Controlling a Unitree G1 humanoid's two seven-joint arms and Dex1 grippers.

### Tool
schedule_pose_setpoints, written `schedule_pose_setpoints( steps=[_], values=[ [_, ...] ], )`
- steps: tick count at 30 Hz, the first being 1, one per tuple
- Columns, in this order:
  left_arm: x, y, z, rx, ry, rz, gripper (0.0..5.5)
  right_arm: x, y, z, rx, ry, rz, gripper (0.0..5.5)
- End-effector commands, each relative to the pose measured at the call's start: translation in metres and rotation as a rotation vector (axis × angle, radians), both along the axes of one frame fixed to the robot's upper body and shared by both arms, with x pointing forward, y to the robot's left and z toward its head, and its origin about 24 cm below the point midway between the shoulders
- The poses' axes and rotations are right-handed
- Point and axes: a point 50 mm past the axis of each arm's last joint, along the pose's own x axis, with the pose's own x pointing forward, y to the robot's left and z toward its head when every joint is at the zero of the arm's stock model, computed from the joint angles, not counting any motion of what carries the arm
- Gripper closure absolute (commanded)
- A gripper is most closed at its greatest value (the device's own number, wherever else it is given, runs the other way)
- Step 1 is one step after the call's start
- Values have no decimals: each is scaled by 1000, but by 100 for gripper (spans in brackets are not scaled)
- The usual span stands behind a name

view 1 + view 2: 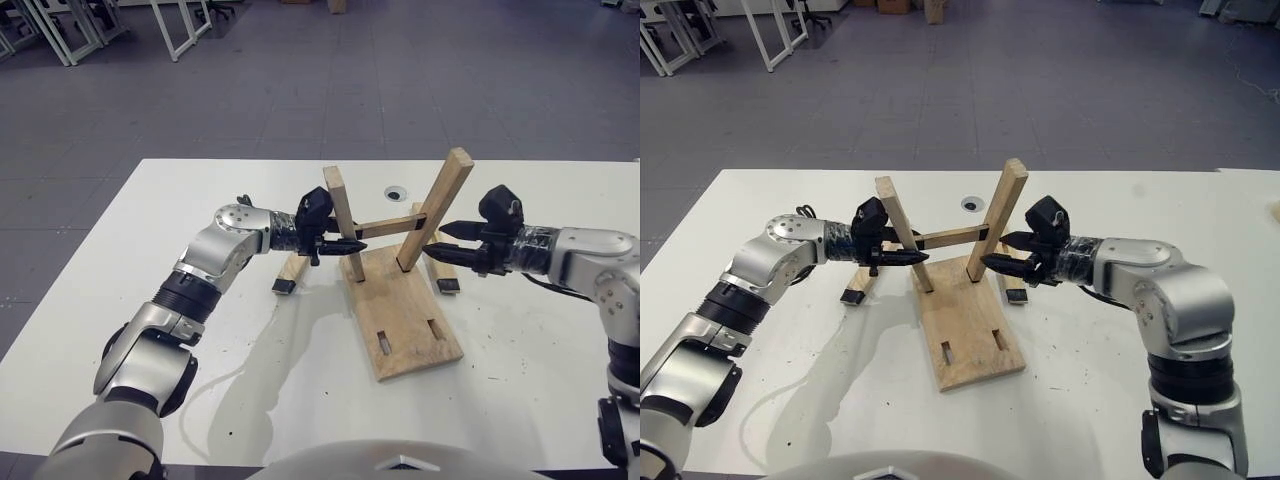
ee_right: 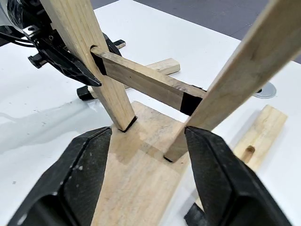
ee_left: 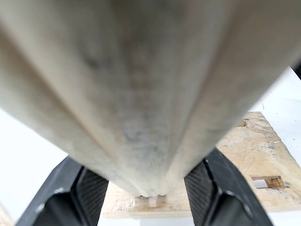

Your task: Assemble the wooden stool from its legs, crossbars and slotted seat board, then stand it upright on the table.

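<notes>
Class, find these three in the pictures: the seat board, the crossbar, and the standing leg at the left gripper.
seat board [image 1: 410, 300]: left eye view, bare top face.
crossbar [image 1: 390, 227]: left eye view, middle of its span.
left leg [image 1: 340, 200]: left eye view, upper part above the crossbar.

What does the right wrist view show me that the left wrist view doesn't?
Right wrist view alone: the wooden crossbar with black-taped ends, the second slanted wooden leg, a spare wooden piece with a round hole. Left wrist view alone: an empty rectangular slot in the flat plywood seat board. Both: that board and the left pincer gripping the pale wooden leg.
</notes>
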Motion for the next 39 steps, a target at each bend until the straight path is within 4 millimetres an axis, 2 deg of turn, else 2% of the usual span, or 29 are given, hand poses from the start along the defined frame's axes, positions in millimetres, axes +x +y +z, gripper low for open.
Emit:
schedule_pose_setpoints(
  steps=[1, 3, 5, 7, 9, 13, 14, 18, 19, 20, 22, 23, 24, 25, 26, 30, 33, 34, 36, 37, 39],
  values=[
    [-85, 55, -136, 542, 562, 71, 344, -12, 25, 18, 140, -12, 40, 351],
    [-85, 57, -136, 530, 586, 71, 344, -13, 43, 21, 180, -75, -8, 394],
    [-82, 63, -135, 526, 613, 80, 344, -10, 65, 25, 213, -187, -130, 431],
    [-79, 65, -134, 501, 650, 90, 344, -6, 75, 28, 216, -276, -244, 474],
    [-79, 69, -136, 489, 674, 101, 344, -2, 81, 28, 187, -336, -328, 474],
    [-80, 73, -141, 497, 712, 101, 344, 19, 98, 12, 99, -405, -464, 474],
    [-79, 73, -140, 497, 708, 98, 344, 26, 101, 15, 109, -427, -502, 474],
    [-73, 73, -139, 514, 688, 97, 344, 53, 119, 50, 237, -550, -590, 474],
    [-71, 72, -138, 510, 684, 98, 344, 58, 123, 46, 237, -532, -612, 474],
    [-70, 71, -137, 507, 682, 98, 344, 61, 127, 37, 218, -493, -624, 474],
    [-69, 68, -137, 506, 675, 90, 344, 59, 137, -7, 134, -321, -626, 474],
    [-69, 67, -137, 505, 672, 89, 344, 53, 140, -38, 47, -218, -625, 474],
    [-69, 66, -137, 503, 669, 88, 344, 47, 141, -60, -12, -135, -628, 474],
    [-69, 65, -137, 500, 669, 91, 344, 40, 142, -73, -40, -83, -624, 474],
    [-70, 65, -137, 495, 670, 93, 344, 35, 144, -77, -42, -60, -618, 474],
    [-74, 61, -142, 498, 666, 86, 344, 36, 148, -64, 24, -79, -615, 474],
    [-77, 61, -146, 513, 664, 75, 344, 41, 150, -15, 277, -180, -600, 474],
    [-79, 62, -147, 523, 663, 71, 344, 38, 146, 9, 404, -224, -569, 474],
    [-80, 64, -148, 531, 664, 71, 344, 28, 132, 35, 552, -269, -517, 474],
    [-80, 65, -149, 533, 664, 73, 344, 20, 121, 39, 579, -276, -488, 474],
    [-80, 67, -149, 531, 665, 82, 344, 6, 104, 32, 540, -242, -391, 474]
  ],
)
